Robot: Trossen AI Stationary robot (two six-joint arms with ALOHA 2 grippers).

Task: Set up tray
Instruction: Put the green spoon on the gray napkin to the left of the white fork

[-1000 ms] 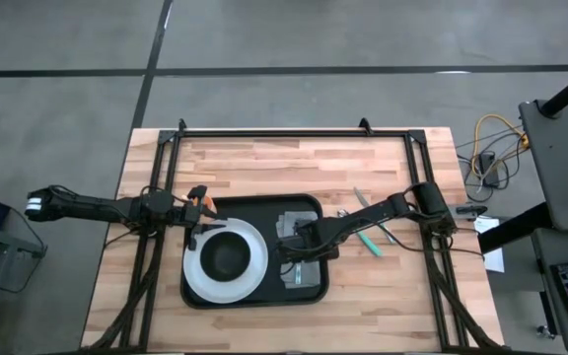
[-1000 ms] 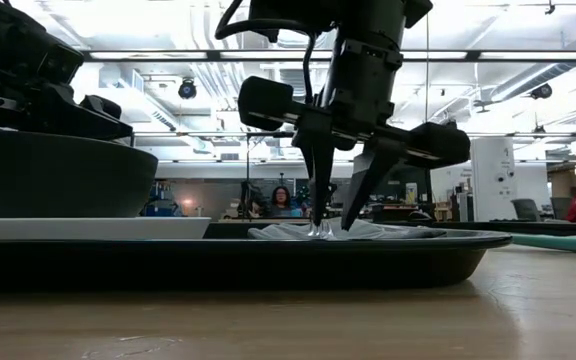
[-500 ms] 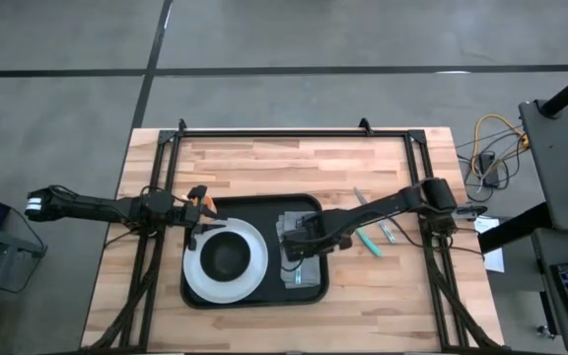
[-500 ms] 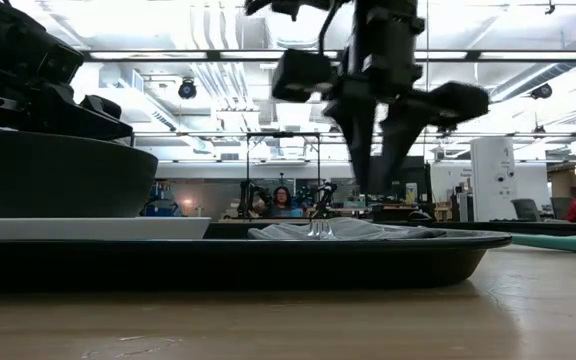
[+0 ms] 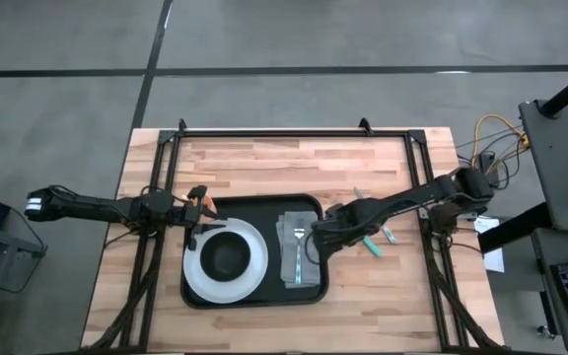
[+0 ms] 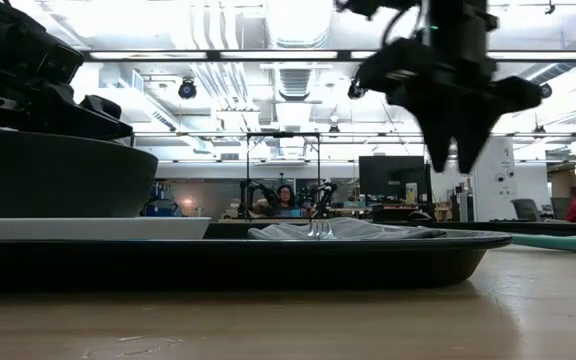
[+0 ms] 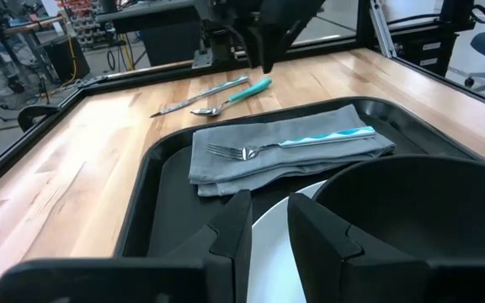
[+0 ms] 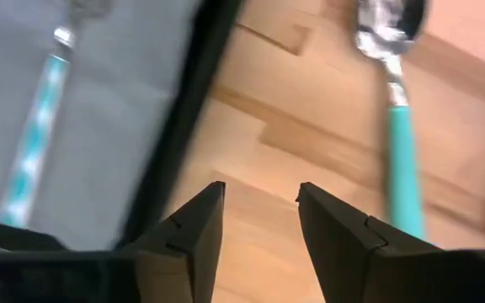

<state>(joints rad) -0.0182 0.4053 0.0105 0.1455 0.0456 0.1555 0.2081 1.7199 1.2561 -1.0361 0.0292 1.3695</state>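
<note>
The black tray [image 5: 249,209] sits mid-table. It holds a white plate [image 5: 197,276] with a dark bowl [image 5: 227,256] on it, and a grey folded cloth [image 5: 311,271]. A teal-handled fork [image 5: 298,251] lies lengthwise on the cloth. My right gripper [image 5: 325,235] hangs open above the table just right of the tray's rim, clear of the fork [image 8: 32,151] and short of the teal spoon [image 8: 398,109]. My left gripper [image 7: 268,219] waits open at the tray's left side, beside the plate and bowl.
A teal-handled spoon [image 5: 370,242] and a knife [image 5: 388,234] lie on the wood right of the tray. A black frame rail runs along the table's far edge and sides. Bare wood shows on the far side of the tray and at the near corners.
My right gripper has risen from the fork on the cloth. It has then moved toward the table's right edge, off the tray and over the wood. The fork stays lying on the cloth. The left arm has kept still.
</note>
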